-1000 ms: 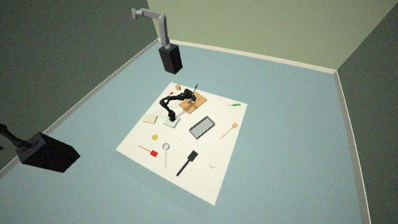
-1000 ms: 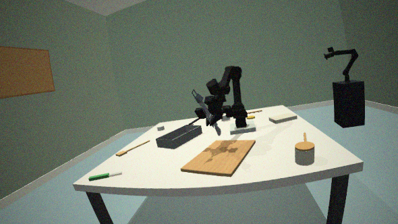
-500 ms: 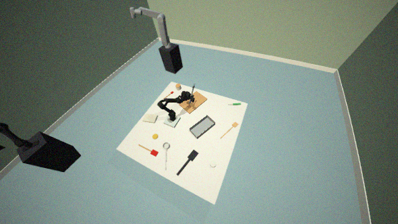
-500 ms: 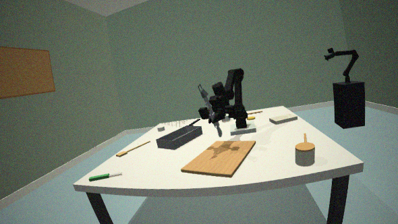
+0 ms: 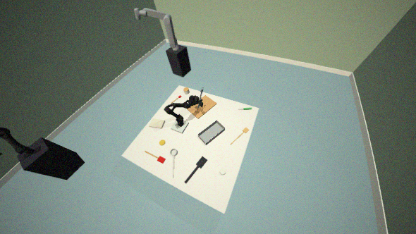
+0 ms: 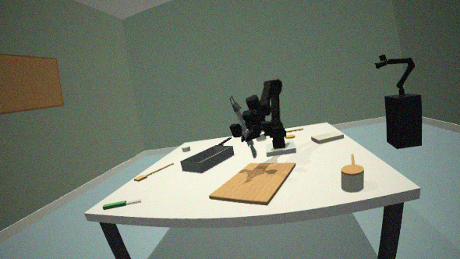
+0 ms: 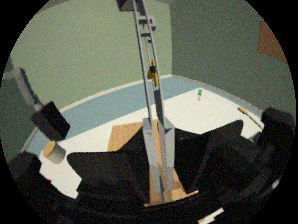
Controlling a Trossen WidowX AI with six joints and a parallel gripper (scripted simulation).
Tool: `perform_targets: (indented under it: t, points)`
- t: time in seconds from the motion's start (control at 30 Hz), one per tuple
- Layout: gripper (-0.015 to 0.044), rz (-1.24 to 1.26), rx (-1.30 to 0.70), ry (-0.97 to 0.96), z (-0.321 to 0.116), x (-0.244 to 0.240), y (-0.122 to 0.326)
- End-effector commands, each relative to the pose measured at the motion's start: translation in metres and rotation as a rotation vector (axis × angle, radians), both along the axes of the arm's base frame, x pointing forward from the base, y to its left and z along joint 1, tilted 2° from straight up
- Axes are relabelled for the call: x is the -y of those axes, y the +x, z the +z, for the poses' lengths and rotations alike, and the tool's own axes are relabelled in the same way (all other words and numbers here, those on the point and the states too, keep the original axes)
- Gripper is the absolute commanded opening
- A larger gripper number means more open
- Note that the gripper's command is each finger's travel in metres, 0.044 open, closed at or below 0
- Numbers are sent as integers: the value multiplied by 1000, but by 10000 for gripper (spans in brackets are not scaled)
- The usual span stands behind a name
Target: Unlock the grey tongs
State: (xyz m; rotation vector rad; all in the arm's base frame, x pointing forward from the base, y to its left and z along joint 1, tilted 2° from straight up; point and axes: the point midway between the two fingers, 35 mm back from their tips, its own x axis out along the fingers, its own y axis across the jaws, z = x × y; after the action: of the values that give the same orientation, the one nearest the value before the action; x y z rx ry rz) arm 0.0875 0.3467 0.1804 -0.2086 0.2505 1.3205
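The grey tongs [image 5: 202, 92] [image 6: 240, 116] [image 7: 167, 142] are held in the air, steeply tilted, hinge end up and tips down. Their two arms lie close together. In the wrist view a small yellow and black piece [image 7: 153, 73] sits between the arms, part way down from the hinge. My gripper [image 5: 199, 103] [image 6: 245, 134] [image 7: 152, 127] is shut on the tongs, with black fingers on both sides. The wooden board [image 5: 210, 103] [image 6: 234, 190] [image 7: 121, 136] lies flat, the arm's shadow on it. The roasting tin [image 5: 211, 132] [image 6: 207, 159] holds no tongs. Whether the lock is released I cannot tell.
A grey pot [image 6: 352, 181] [image 7: 55, 153] with a wooden lid stands near the board. A green-handled tool [image 5: 247, 108] [image 6: 115, 204] and a wooden spatula [image 5: 245, 130] [image 6: 141, 178] lie on the tin's side. A black spatula [image 5: 202, 162] and a red spatula [image 5: 161, 159] lie farther off.
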Motion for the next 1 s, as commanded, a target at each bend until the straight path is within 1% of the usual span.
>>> perform_targets:
  t: [0.0,0.7,0.97]
  points:
    - [-150,2,-4,12,3,0,-1]
    - [-150,2,-5,9,3,0,0]
    - [-150,2,-27,-76,2,-13,3]
